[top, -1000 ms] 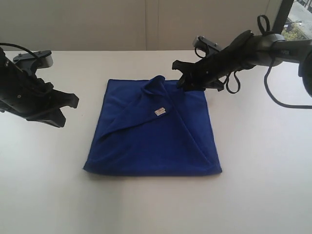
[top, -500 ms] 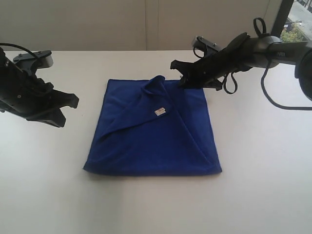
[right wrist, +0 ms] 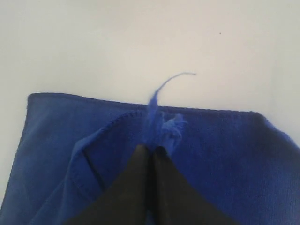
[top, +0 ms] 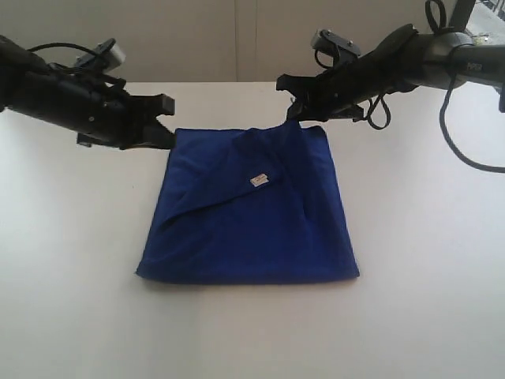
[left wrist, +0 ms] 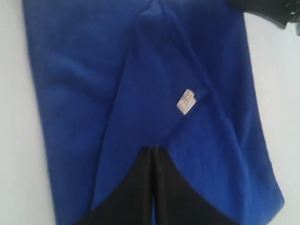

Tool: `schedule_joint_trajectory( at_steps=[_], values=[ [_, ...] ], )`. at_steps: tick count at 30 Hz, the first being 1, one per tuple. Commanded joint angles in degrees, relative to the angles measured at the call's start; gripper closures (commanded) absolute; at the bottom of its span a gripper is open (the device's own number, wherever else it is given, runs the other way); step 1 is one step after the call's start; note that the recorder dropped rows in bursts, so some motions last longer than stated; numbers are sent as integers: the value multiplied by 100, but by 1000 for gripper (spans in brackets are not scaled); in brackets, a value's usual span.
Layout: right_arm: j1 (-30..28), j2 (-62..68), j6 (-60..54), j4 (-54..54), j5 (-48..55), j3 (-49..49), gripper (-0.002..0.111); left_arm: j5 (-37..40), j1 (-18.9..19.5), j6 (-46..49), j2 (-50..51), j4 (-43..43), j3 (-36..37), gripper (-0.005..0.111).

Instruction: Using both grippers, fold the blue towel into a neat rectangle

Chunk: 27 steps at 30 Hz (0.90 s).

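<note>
Blue towel (top: 252,213) lies on the white table (top: 426,237), folded to a rough square with a slanting flap on top and its white tag (top: 259,181) near the middle. The right gripper (right wrist: 151,149) is at the far edge, jaws pressed together on a small pinch of cloth that stands up in a tuft. The left gripper (left wrist: 152,149) is closed too, by the far left corner, with nothing seen between its jaws

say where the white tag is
In the exterior view the white tag sits on top of the blue towel, near its middle, slightly toward the far edge.
</note>
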Motion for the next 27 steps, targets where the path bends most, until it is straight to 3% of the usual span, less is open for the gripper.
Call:
schedule_joint_trajectory(
  at_steps=[1, 6, 12, 18, 23, 27],
  values=[
    [-24, 54, -94, -74, 54, -24, 108, 134, -328, 1196, 684, -720, -589, 107],
    [-24, 167, -94, -74, 107, -13, 108, 28, -671, 2377, 1243, -720, -1061, 107],
    [-24, 182, -94, -74, 138, -13, 108, -639, -1108, 3632, 1619, -720, -1473, 107],
    [-24, 182, -94, -95, 143, -13, 108, -1069, -1586, 4636, 1684, -551, -1499, 107],
    [-24, 182, -94, -169, 143, -13, 108, -2174, -1999, 5176, 1684, -551, -1499, 107],
    [-24, 182, -94, -233, 143, -13, 108, -2276, -2199, 5775, 1793, -551, -1499, 107]
  ],
)
